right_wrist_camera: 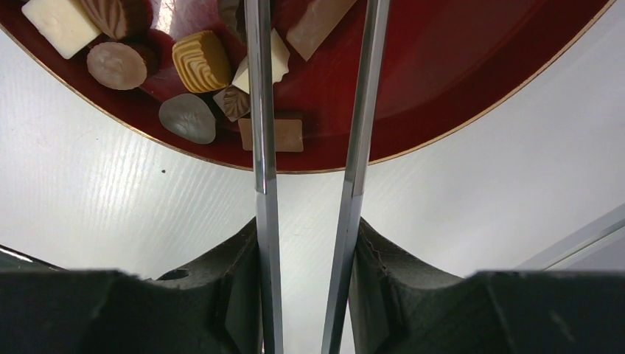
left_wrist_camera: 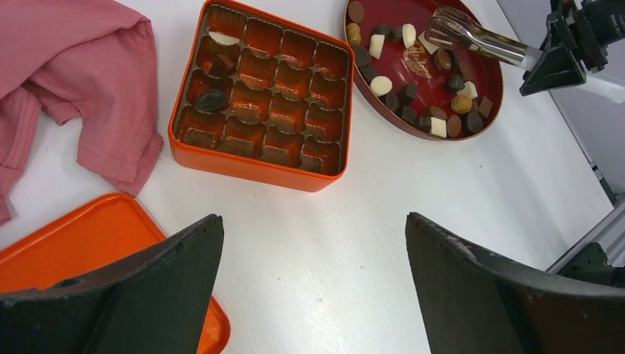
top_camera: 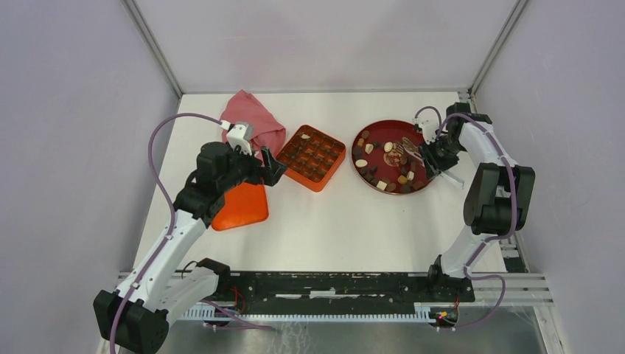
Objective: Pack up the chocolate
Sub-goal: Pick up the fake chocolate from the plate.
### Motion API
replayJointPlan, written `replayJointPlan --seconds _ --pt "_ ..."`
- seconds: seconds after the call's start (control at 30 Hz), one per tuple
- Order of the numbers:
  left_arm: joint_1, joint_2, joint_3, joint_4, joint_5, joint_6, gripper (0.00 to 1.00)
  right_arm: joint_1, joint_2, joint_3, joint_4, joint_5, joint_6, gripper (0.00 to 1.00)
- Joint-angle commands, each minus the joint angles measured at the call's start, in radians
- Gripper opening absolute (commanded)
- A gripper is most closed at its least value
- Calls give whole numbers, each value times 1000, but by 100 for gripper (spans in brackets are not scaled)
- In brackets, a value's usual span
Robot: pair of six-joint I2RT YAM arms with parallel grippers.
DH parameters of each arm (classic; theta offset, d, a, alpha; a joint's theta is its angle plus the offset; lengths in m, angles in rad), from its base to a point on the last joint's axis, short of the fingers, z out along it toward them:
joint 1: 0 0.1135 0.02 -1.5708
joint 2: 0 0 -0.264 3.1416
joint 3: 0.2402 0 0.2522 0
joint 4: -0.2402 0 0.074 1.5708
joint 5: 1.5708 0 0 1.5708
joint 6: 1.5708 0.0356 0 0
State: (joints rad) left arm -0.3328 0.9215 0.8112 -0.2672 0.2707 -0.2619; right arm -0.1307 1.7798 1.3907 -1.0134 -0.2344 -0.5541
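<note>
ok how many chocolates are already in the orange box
2 clear in the left wrist view: a cream chocolate in the top-left cell of the orange box, and a dark chocolate two cells below it. The cell between may hide another.

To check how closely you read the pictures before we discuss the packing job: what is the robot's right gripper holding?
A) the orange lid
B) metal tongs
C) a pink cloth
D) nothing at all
B: in the right wrist view, the right gripper is closed on the two shiny arms of the tongs, which reach out over the red plate.
</note>
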Motion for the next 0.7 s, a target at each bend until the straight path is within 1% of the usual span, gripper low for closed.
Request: replayJointPlan --seconds 0.0,0.2,0.4,0.53,0.67 --pt "7 -20 -10 36 24 29 97 6 -10 8 28 53 13 44" --pt "9 -20 -12 40 31 27 98 6 -37 27 41 69 22 44" --pt "12 -21 -13 42 37 26 97 9 -49 12 41 67 16 43" --pt "13 -22 -14 44 38 26 97 13 -24 2 48 61 17 41" --pt "14 -25 -16 43 31 26 97 22 -7 5 59 56 25 36"
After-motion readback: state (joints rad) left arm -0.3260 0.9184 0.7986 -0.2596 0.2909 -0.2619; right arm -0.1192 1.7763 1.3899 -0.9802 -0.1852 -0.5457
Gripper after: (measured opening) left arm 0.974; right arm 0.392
